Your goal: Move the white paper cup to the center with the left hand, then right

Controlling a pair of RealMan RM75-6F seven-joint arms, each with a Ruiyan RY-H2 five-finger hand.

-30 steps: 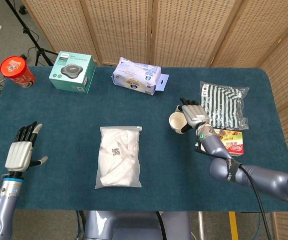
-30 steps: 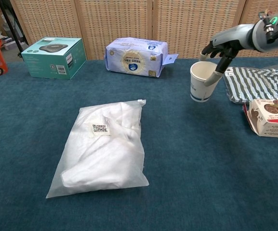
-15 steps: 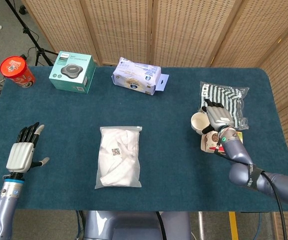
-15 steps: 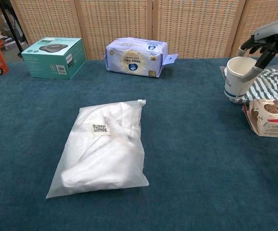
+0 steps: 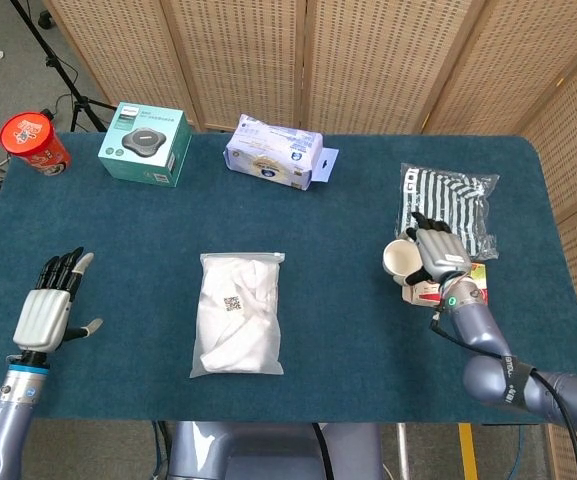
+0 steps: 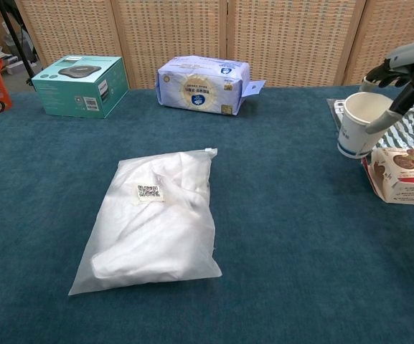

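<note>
While the right hand grips the white paper cup with thumb and finger pinching its outside, the cup sits tilted near the right edge of the table, just beside the snack box and the striped packet. Judging by where it is, the second leg of the task, the carry to the right, looks nearly complete; what seems left is to set the cup upright and let go. Whether its base already touches the table is hard to tell, since in the chest view the bottom edge sits close to the striped packet and the lean hides the contact. The left hand hangs near the left front corner with fingers spread, holding nothing, well apart from the cup. At the middle of the table lies a clear bag of white cloth; along the back edge stand a green box, a pack of wipes and a red tub. In the chest view the right hand is partly cut off by the frame, and the left hand does not appear there.
</note>
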